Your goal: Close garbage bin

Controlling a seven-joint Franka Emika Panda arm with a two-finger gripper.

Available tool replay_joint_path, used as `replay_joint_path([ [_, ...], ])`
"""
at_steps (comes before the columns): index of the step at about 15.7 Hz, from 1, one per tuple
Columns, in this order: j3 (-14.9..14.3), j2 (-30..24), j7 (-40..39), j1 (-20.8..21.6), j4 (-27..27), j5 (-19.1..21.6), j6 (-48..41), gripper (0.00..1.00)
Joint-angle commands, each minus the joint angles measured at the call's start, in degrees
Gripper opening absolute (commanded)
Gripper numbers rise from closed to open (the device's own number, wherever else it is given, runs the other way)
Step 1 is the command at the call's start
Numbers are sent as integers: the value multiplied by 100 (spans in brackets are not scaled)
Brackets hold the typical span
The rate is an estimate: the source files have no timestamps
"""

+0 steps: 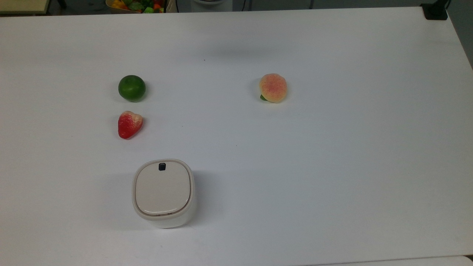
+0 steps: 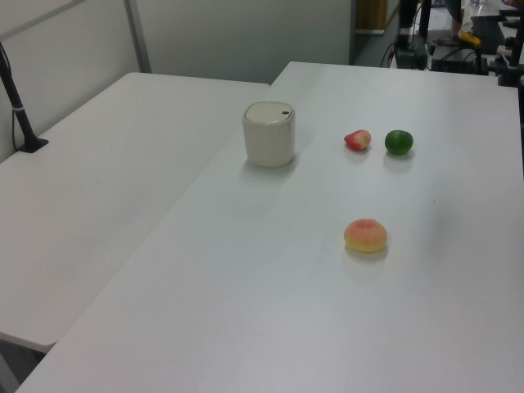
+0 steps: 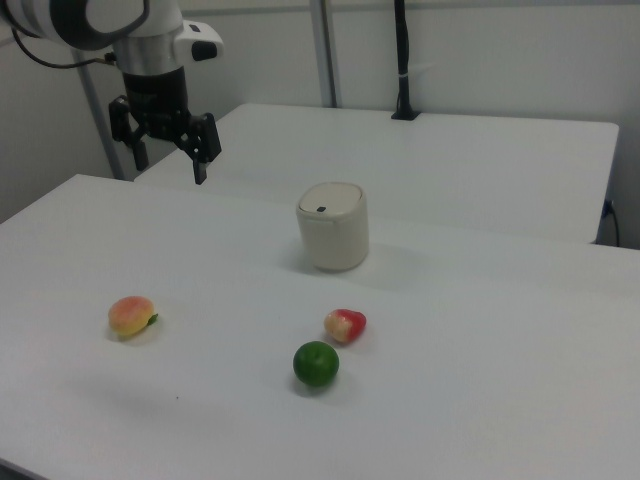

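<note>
The garbage bin (image 1: 162, 193) is a cream-white rounded-square tub near the front of the white table (image 1: 332, 166). Its beige lid (image 1: 162, 190) lies flat and shut on the rim, with a small black button (image 1: 162, 167) at its far edge. The bin (image 2: 268, 135) stands left of the toy fruits in the left view, and the bin (image 3: 333, 228) sits mid-table in the right view. My gripper (image 3: 170, 168) hangs open and empty, high in the air, far to the right view's left of the bin and well apart from it.
A red strawberry (image 1: 129, 124) and a green lime (image 1: 131, 88) lie behind the bin on the top view's left. A peach (image 1: 273, 87) lies further right. A second white table (image 2: 98, 188) adjoins. A black post (image 3: 403, 60) stands on it.
</note>
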Motion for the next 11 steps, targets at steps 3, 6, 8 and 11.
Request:
replay_joint_path([
  [3,-50,-345,132,147,-367,-111,-166,100],
  [6,125,-328,739,138,-393,-594,141,100],
  [8,135,-336,757,138,-577,-647,518,100],
  [11,161,-354,749,138,-710,-665,775,100],
])
